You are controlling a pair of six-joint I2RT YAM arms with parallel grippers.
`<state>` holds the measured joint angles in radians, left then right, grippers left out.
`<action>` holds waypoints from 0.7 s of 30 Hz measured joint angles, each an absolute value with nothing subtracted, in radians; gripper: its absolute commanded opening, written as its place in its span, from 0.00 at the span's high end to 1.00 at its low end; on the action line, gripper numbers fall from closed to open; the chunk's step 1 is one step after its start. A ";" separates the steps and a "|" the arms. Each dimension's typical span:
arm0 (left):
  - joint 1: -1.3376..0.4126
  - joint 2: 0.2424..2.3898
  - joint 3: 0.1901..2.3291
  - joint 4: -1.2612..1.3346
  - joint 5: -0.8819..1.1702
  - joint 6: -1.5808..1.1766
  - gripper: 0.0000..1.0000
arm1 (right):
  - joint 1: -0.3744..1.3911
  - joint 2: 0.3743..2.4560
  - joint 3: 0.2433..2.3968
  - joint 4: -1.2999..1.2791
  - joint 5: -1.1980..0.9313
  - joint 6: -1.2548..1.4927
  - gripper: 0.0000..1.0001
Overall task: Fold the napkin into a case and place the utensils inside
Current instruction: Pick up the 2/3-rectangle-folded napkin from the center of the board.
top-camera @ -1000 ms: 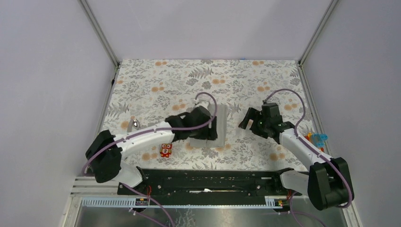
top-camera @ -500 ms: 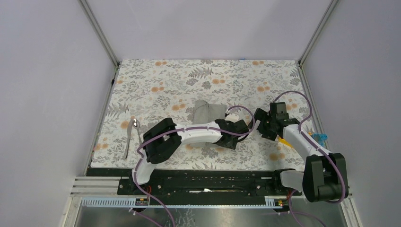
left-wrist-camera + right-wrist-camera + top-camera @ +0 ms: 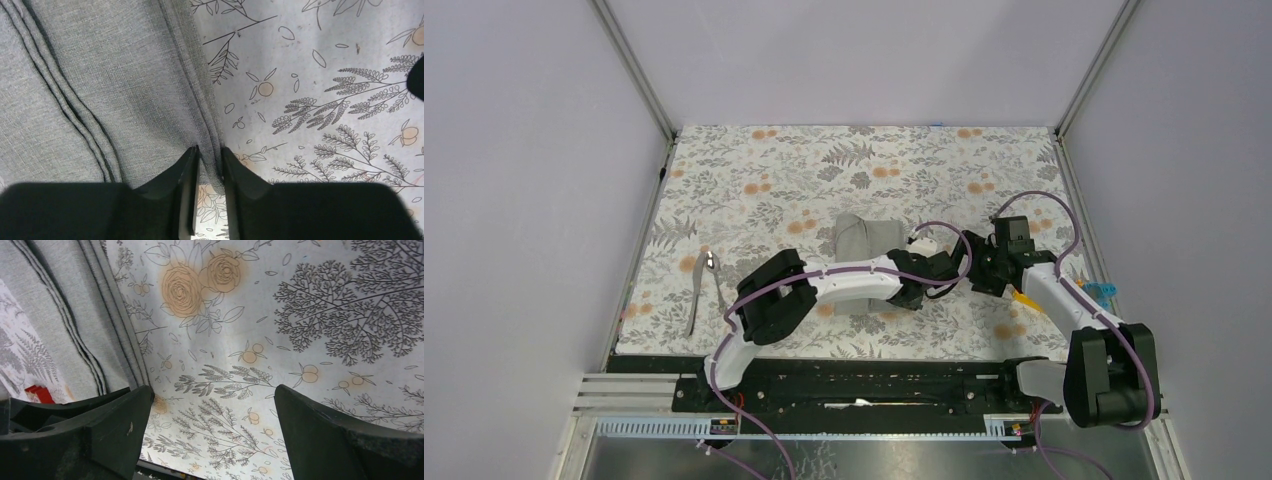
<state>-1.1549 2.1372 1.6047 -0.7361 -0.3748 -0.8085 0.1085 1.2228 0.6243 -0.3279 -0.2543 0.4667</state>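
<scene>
Two arms meet at the right edge of the napkin, which lies partly folded in layers near the middle of the bench, so the step in hand looks like the folding, not the loading. The utensils lie untouched near the bench's left edge, well apart from the cloth. The left tool has its jaws drawn close on the napkin's hemmed right edge, the layered fold pinched between the tips. The right tool stands wide apart and holds nothing, low over bare floral cover just beside that edge. The next move probably calls for lifting the pinched edge and carrying it leftward over the rest of the cloth, keeping the layers together so the strip stays narrow and flat. The left arm reaches from its base across the near half of the bench, elbow bent, forearm low. The right arm bends inward, its wrist tipped down.
</scene>
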 measured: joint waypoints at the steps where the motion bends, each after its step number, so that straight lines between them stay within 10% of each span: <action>1: -1.155 2.138 1.605 -0.736 -0.377 -0.807 0.82 | 0.109 1.224 0.624 -0.326 -0.261 0.465 0.00; 7: -1.156 2.137 1.605 -0.742 -0.382 -0.781 0.98 | 0.109 1.246 0.610 -0.261 -0.336 0.464 0.00; 21: -1.154 2.042 1.511 -0.698 -0.307 -0.746 1.00 | 0.109 1.430 0.585 -0.005 -0.571 0.538 0.00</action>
<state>-1.1538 2.0418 1.5108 -0.6983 -0.3073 -0.7464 0.1085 1.4300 0.5850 -0.0048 -0.5709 0.5385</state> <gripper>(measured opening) 0.037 0.994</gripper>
